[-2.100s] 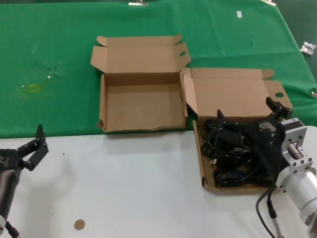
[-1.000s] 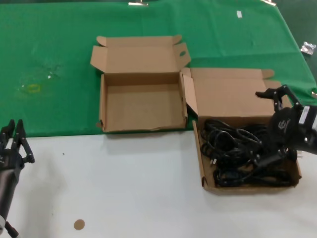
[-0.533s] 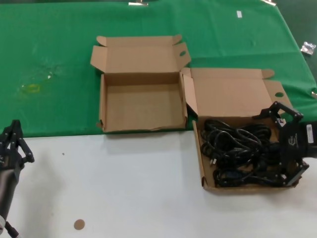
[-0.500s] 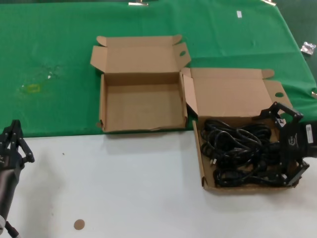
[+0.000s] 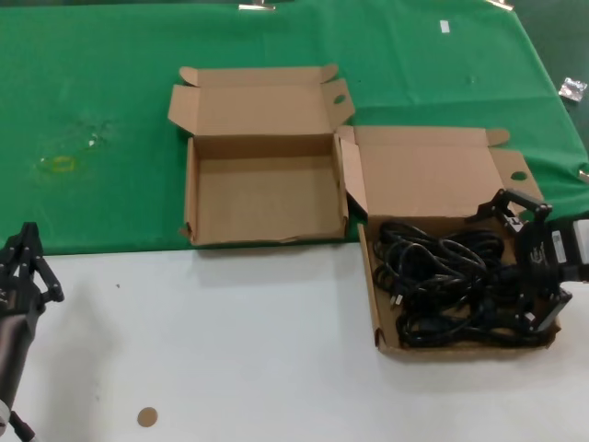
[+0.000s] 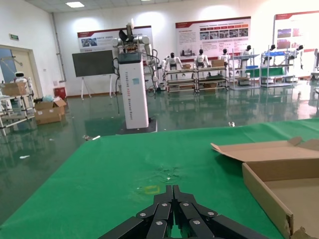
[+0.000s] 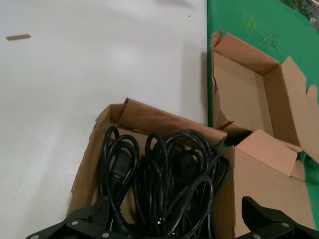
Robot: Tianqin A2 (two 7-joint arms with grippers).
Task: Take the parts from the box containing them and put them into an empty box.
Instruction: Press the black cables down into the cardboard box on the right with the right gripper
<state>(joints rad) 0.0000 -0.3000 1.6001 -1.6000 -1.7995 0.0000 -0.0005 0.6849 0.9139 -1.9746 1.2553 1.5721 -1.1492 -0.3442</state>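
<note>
The black power cords (image 5: 446, 285) lie in a tangled heap in the right-hand carton (image 5: 372, 295), whose lid (image 5: 433, 175) stands open. The empty box (image 5: 262, 193) sits to its left on the green cloth, lid folded back. My right gripper (image 5: 506, 267) is open at the right end of the full carton, its jaws spread wide, low over the cords. In the right wrist view the cords (image 7: 164, 184) lie between its fingers (image 7: 75, 226), and the empty box (image 7: 244, 94) lies beyond. My left gripper (image 5: 23, 267) is shut and empty at the near left, also seen in the left wrist view (image 6: 173, 191).
The near half of the table is white (image 5: 230, 350), the far half covered in green cloth (image 5: 110, 110). A small brown disc (image 5: 147, 416) lies near the front left. A small clear packet (image 5: 572, 88) lies at the far right edge.
My right arm swung off the middle of the cord carton to its right end and turned, jaws staying spread. My left gripper closed and has since stayed still.
</note>
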